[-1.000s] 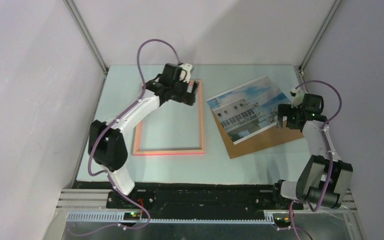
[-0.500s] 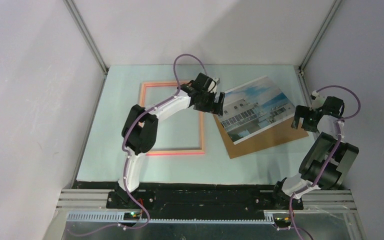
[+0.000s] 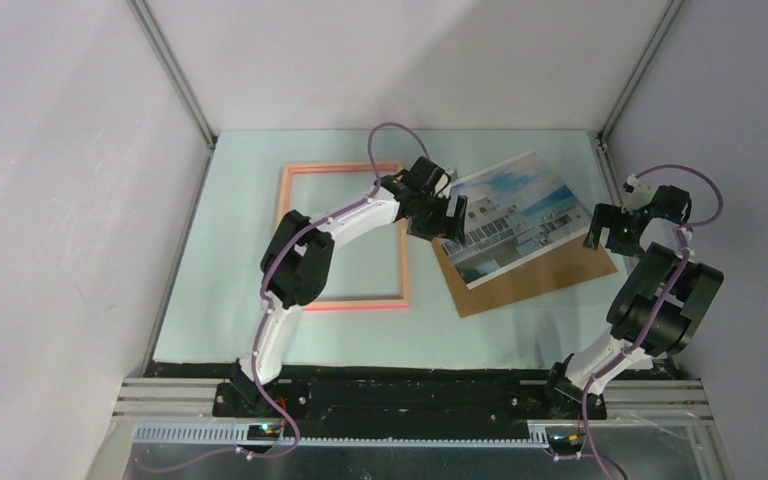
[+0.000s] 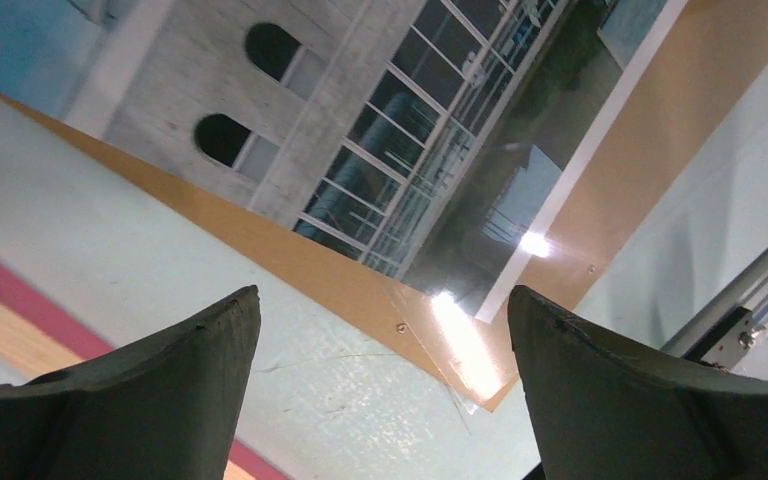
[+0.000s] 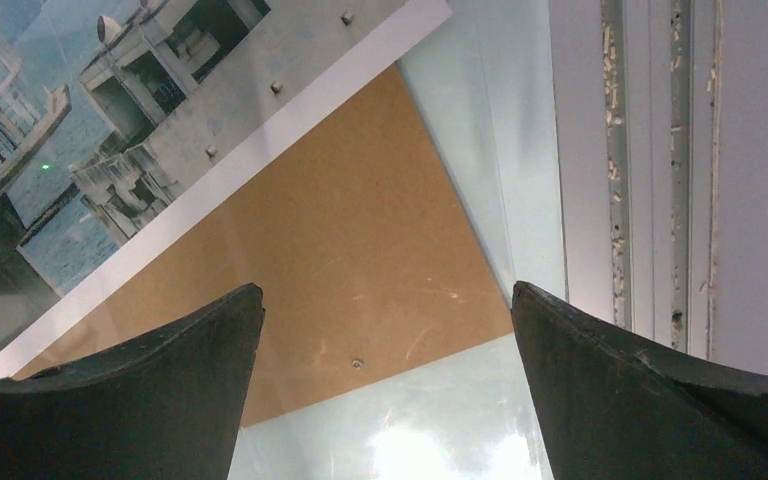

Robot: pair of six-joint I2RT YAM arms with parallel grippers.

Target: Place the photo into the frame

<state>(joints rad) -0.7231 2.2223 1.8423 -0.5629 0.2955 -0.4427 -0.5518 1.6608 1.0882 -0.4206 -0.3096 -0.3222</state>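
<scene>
Task barely begun. The photo (image 3: 505, 215) lies on the board (image 3: 540, 275), right of the empty frame (image 3: 345, 300). The left claw (image 3: 450, 220) hovers spread over the photo's left edge. The right claw (image 3: 608, 240) hangs spread beside the board. Grasping, transfer and seating remain.
</scene>
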